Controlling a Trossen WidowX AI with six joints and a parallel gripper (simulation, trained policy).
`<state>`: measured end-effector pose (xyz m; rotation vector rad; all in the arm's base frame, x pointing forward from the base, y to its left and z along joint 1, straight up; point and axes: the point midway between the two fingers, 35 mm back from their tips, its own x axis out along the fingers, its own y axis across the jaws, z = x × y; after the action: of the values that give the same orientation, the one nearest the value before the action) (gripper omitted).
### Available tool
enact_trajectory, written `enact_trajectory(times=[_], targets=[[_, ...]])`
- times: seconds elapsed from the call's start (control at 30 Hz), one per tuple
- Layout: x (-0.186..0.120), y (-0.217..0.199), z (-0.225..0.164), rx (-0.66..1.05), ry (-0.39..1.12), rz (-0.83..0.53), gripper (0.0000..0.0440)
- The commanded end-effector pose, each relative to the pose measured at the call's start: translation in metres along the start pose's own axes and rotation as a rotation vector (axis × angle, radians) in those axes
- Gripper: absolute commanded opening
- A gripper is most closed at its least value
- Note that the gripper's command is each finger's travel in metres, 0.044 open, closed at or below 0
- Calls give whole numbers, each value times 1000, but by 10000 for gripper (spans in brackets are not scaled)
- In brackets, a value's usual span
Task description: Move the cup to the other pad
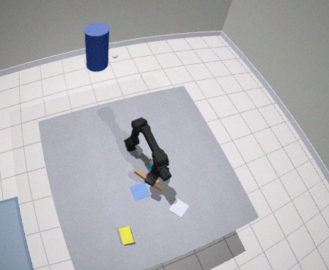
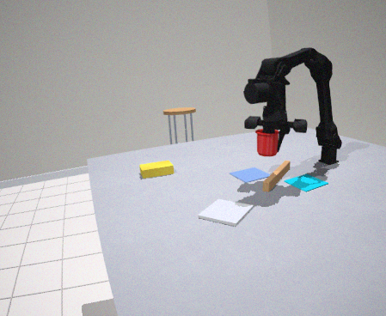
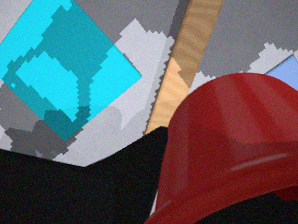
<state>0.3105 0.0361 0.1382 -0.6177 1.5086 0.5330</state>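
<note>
"What's in the way?"
"A wooden bar. From its middle, seen from the top, the blue pad lies at seven o'clock, the cyan pad near twelve, the white tile at four."
"And the gripper?"
"Nearly closed, pinching the red cup, upright and clear of the table."
"Marbles?"
"Can't see inside."

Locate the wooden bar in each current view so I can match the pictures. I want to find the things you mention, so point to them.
Top: just below centre, slanting under the gripper (image 1: 158, 179) (image 2: 274, 139), partly covered.
Exterior: right of centre, below the raised red cup (image 2: 267, 143) (image 3: 235, 115).
Wrist: upper middle, running off the top edge.
Shared landmark: the cyan pad (image 1: 150, 168) (image 2: 305, 184) (image 3: 107, 70), mostly hidden in the top view.
</note>
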Motion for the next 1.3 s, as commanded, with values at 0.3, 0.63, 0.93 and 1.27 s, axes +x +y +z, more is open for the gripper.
enact_trajectory(times=[0.3,0.63,0.93,1.27], targets=[[-3,39,21,-57,-55,-26,0],[1,69,30,-85,-83,-35,0],[13,89,29,-88,-91,-39,0],[34,101,21,-69,-92,-46,0]])
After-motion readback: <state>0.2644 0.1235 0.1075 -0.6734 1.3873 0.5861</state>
